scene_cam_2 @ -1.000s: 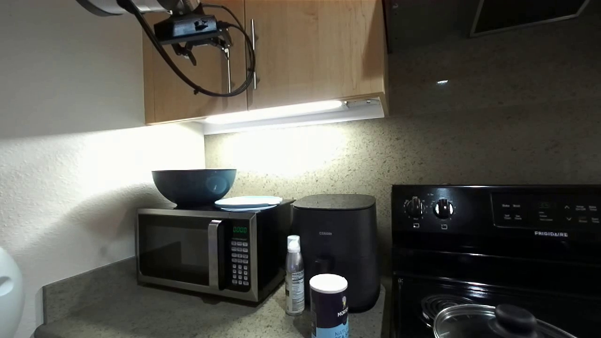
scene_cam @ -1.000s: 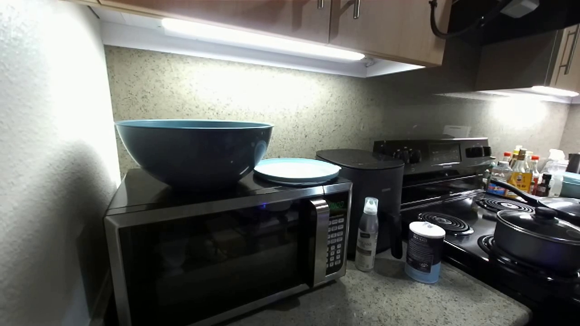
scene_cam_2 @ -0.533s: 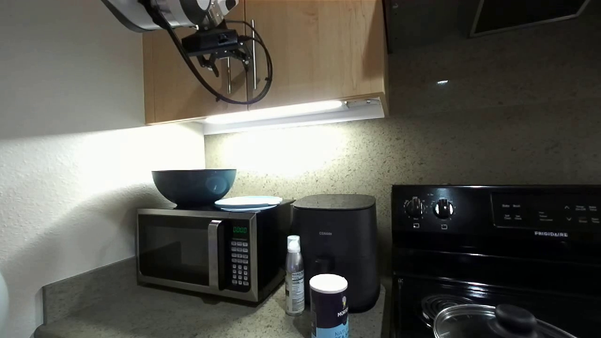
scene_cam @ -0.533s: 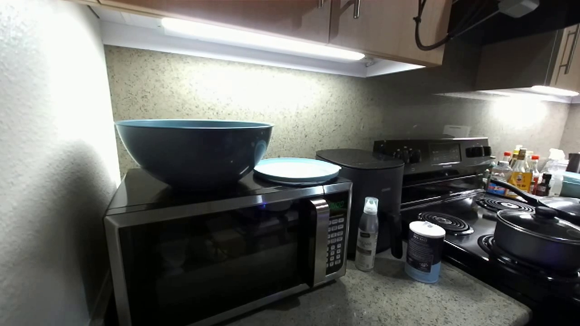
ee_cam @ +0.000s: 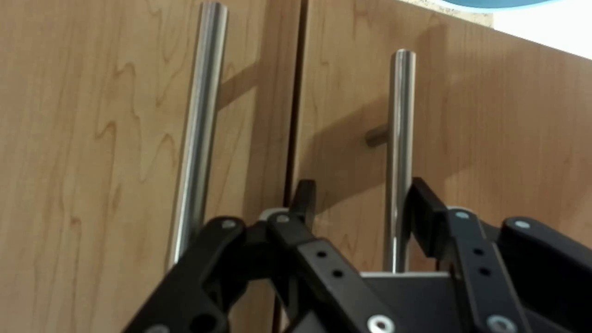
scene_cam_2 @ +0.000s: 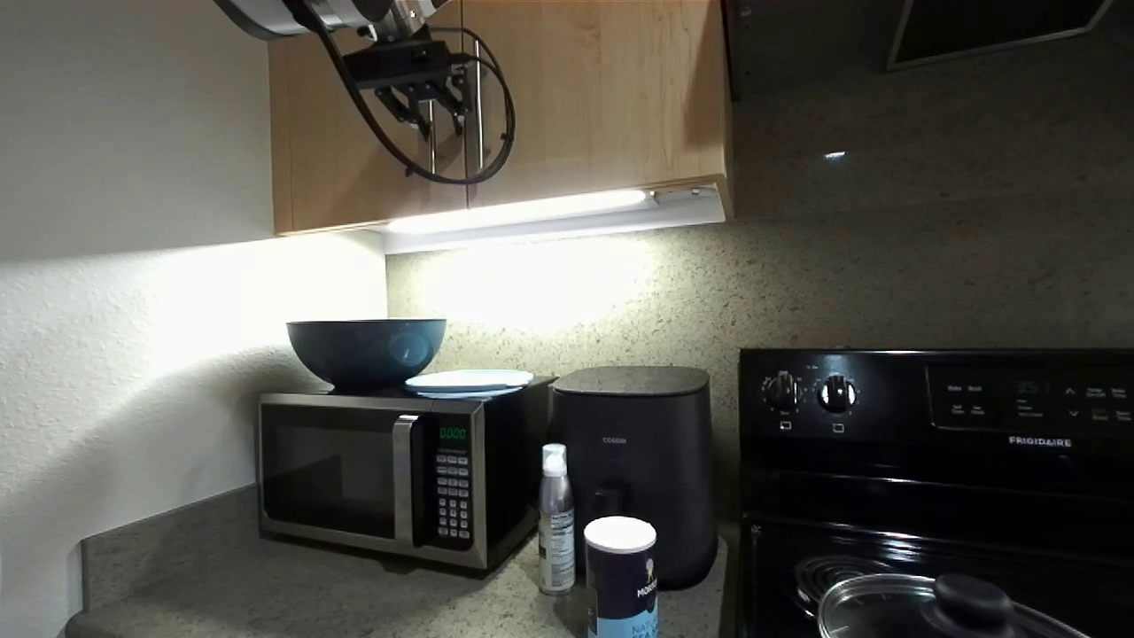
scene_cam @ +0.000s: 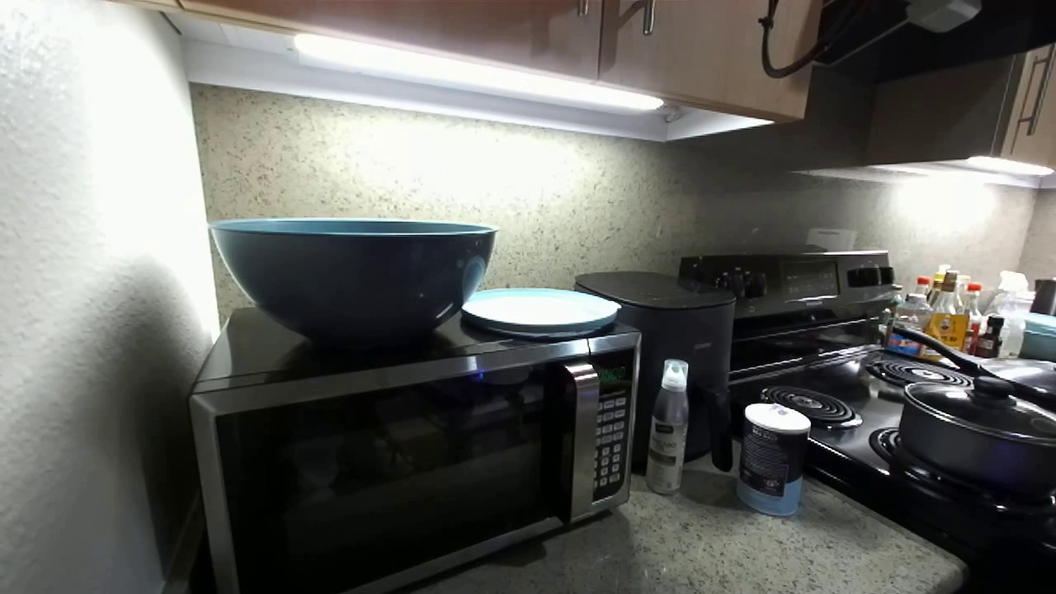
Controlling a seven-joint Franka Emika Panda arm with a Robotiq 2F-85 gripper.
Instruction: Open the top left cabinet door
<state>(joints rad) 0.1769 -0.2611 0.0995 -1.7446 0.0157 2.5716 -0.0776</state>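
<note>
The top left cabinet door [scene_cam_2: 345, 168] is a closed light-brown wooden panel; its lower part shows in an exterior view [scene_cam: 396, 29]. Its slim vertical metal handle [scene_cam_2: 432, 155] is near the inner lower corner. In the wrist view, which looks upside down, this handle [ee_cam: 401, 115] stands between the spread fingers. My gripper [scene_cam_2: 442, 131] is open in front of the door. In the wrist view the gripper [ee_cam: 360, 189] has one finger [ee_cam: 428, 217] close against the handle; contact cannot be told. The opposite finger [ee_cam: 304, 199] is apart from it, near the door seam.
The right cabinet door [scene_cam_2: 594, 97] has its own handle [ee_cam: 199, 129] beside the gripper. A black cable [scene_cam_2: 509, 106] loops from the wrist. Below are a microwave [scene_cam_2: 354, 549], a dark bowl [scene_cam_2: 363, 354], an air fryer [scene_cam_2: 638, 496] and a stove [scene_cam_2: 886, 478]. A wall [scene_cam_2: 133, 177] is at left.
In an exterior view my gripper has moved right, to in front of the left door's handle, dipping then rising slightly. Its fingers look closer together than half a second ago. The door has not moved.
</note>
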